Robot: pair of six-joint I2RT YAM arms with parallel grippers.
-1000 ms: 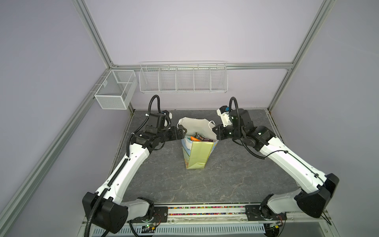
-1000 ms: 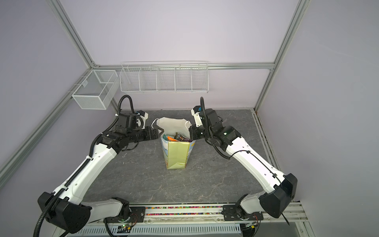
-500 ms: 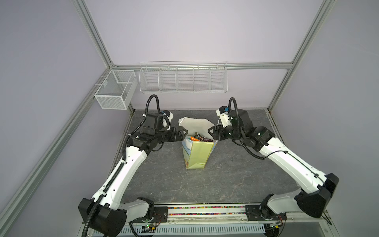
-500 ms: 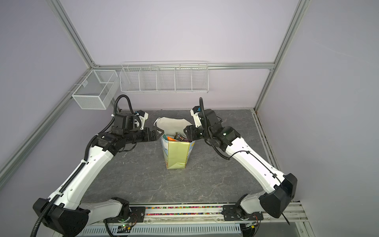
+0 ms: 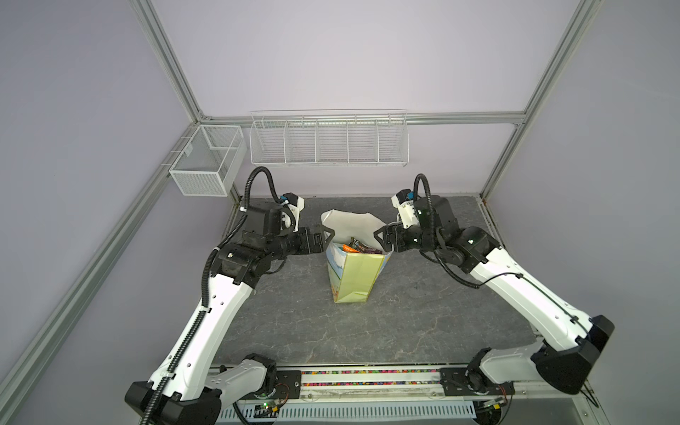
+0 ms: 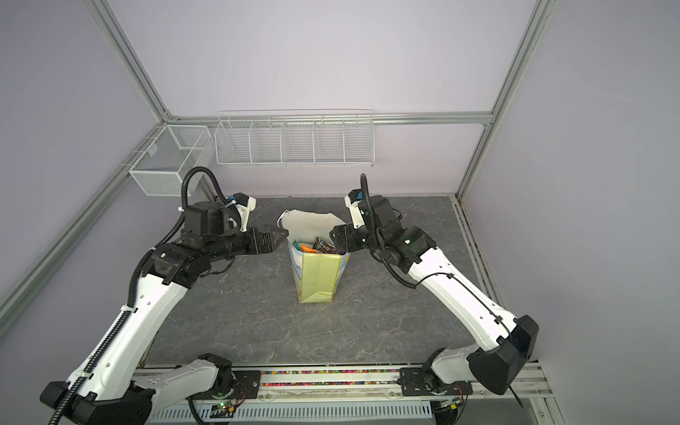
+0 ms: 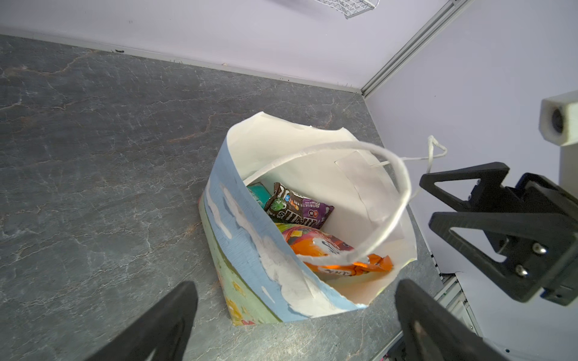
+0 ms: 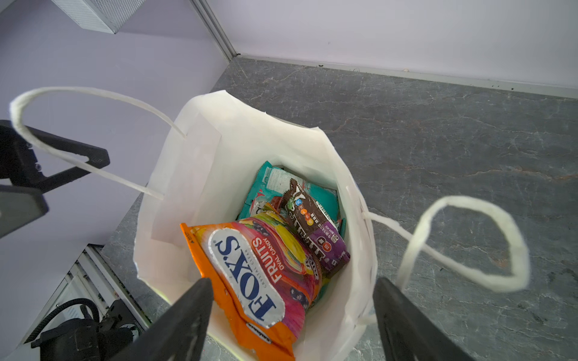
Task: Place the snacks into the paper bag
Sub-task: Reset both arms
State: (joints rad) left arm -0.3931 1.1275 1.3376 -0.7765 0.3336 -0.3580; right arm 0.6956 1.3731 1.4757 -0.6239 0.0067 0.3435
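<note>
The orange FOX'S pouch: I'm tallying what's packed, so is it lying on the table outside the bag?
No, the orange FOX'S pouch sits inside the paper bag, next to the brown-purple M&M's pack.

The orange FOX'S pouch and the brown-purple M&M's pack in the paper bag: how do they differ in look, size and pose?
The orange FOX'S pouch is clearly larger than the brown-purple M&M's pack. The pouch is orange-edged with a bright fruit print; the pack is dark brown with a purple end. The pouch leans up toward the rim; the pack lies deeper, on a teal packet. Both are glossy and inside the paper bag.
</note>
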